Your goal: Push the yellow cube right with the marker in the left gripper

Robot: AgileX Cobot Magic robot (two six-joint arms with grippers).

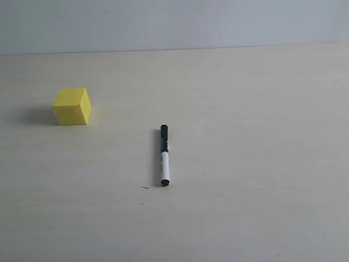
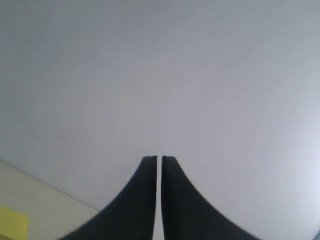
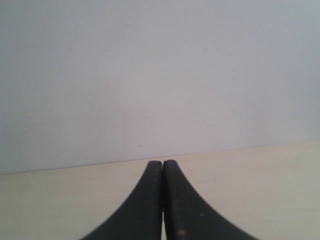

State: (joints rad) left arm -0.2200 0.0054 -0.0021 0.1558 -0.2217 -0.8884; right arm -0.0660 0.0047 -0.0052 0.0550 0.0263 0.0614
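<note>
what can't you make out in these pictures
Marker print: too small to read, exterior view.
Yellow cube: cut off by the frame edge and blurred, left wrist view.
Left pincer and right pincer: only fingertips show in wrist views; both lie outside the exterior view.

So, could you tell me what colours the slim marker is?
The slim marker is half black, half white; best seen in the exterior view.

I see a plain, bright yellow cube [image 1: 72, 106] and a pale cream table [image 1: 256, 164]. The marker [image 1: 164, 155] is half black, half white with black print. The wall [image 1: 174, 22] looks grey-white.
</note>
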